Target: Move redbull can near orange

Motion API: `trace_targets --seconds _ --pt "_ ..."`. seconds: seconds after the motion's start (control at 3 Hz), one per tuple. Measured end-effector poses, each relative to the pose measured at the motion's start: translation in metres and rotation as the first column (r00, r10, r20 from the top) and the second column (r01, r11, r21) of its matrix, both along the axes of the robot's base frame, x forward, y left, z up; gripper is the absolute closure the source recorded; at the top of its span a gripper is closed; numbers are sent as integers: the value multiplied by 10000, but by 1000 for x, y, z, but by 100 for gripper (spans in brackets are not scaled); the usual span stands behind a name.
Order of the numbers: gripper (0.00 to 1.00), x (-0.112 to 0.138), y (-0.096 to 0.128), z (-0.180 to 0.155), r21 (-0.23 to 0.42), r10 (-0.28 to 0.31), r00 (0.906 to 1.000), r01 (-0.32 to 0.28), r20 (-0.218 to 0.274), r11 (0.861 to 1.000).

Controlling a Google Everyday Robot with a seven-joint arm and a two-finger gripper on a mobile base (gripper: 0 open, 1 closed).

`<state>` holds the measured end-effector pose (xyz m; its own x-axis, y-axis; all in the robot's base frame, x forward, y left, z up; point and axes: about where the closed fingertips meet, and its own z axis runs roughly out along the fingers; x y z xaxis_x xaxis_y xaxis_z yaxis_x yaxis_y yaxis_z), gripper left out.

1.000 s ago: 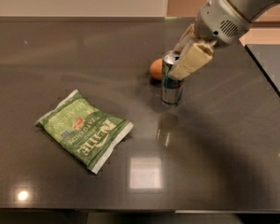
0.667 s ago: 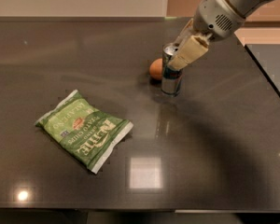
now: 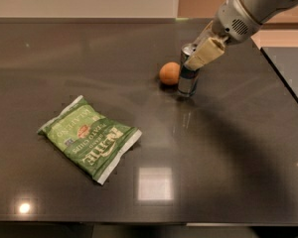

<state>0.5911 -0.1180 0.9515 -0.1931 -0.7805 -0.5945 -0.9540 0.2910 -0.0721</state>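
The redbull can point(image 3: 187, 81) is slim and silver and stands upright at the far middle of the dark table point(image 3: 228, 148). The small round orange point(image 3: 170, 73) lies just left of the can, almost touching it. My gripper point(image 3: 197, 58) reaches in from the upper right and is shut on the can's upper part. One beige finger point(image 3: 204, 52) covers the can's top right side. The can's base is at or just above the table surface.
A flat green chip bag point(image 3: 89, 139) lies at the left front of the table. The table's right edge point(image 3: 283, 83) runs diagonally beside my arm. A pale wall stands behind the far edge.
The gripper has carried the can a little farther back and to the right. The can now stands right beside the orange. The orange and the chip bag have not moved.
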Motion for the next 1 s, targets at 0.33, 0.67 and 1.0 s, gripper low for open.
trace_targets --seconds 0.33,0.67,1.0 --pt "82 12 -8 -4 -6 -250 9996 250 136 9997" --pt "59 19 -12 -10 -17 -313 9994 313 171 9995" --pt "37 23 -12 -14 12 -292 9995 292 153 9996"
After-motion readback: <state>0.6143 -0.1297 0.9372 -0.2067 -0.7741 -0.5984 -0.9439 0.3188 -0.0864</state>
